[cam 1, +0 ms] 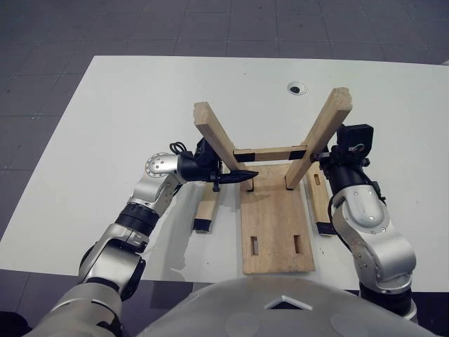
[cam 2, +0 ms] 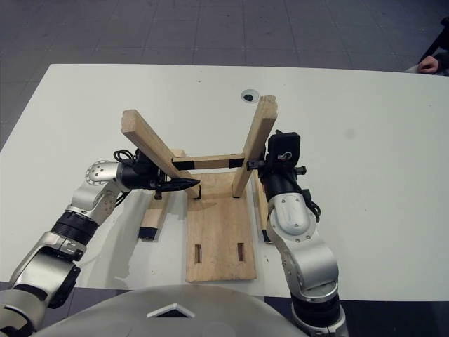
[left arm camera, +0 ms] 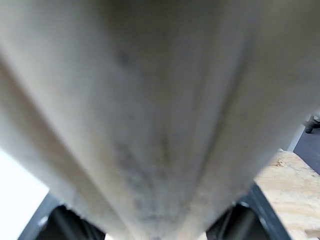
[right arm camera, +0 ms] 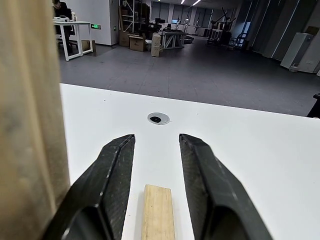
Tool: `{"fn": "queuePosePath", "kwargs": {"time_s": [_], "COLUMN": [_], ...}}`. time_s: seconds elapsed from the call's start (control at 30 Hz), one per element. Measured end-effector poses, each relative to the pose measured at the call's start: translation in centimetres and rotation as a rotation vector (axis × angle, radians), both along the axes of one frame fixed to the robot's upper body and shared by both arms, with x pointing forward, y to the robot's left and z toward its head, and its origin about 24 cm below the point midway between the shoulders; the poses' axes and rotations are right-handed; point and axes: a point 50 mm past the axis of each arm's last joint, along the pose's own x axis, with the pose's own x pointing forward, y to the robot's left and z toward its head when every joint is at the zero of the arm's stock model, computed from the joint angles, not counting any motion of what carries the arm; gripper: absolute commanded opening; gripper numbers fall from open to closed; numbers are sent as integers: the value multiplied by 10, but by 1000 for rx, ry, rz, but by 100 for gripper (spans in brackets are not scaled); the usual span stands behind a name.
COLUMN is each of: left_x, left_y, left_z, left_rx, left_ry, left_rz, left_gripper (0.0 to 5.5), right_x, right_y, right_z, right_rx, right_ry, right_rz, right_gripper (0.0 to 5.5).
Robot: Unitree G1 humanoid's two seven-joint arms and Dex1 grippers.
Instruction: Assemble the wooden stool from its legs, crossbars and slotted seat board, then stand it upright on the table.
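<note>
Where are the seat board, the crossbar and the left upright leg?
seat board (cam 1: 277, 228): left eye view, bare middle of the board.
crossbar (cam 1: 270, 152): left eye view, middle of its span.
left upright leg (cam 1: 219, 140): left eye view, halfway up its face.

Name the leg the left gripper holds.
The left upright leg, in the left gripper; right upright leg stands free; left flat leg and right flat leg lie untouched.

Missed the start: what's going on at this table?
The robot is mid-assembly. The seat board lies flat on the table, with two legs joined by a crossbar standing in it. The left gripper clasps the left leg; the right gripper is open beside the right leg. Loose pieces lie either side.
</note>
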Motion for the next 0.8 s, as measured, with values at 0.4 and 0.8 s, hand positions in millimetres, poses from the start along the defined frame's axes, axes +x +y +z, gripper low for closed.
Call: {"fn": "queuePosePath", "kwargs": {"time_s": [0.4, 0.8], "left_x": [0, 0], "left_y": [-1, -2], "left_z": [0, 0], "left_rx": [5, 3], "left_ry": [0, 1], "left_rz": [-6, -6], "left_gripper": [205, 205], "right_x": [-12, -11], "right_y": [-3, 0], "right_z": [2, 48], "right_rx": [-33, -250], "right_ry": [-3, -326], "right_rz": [-12, -141], "right_gripper": [165, 165]}}
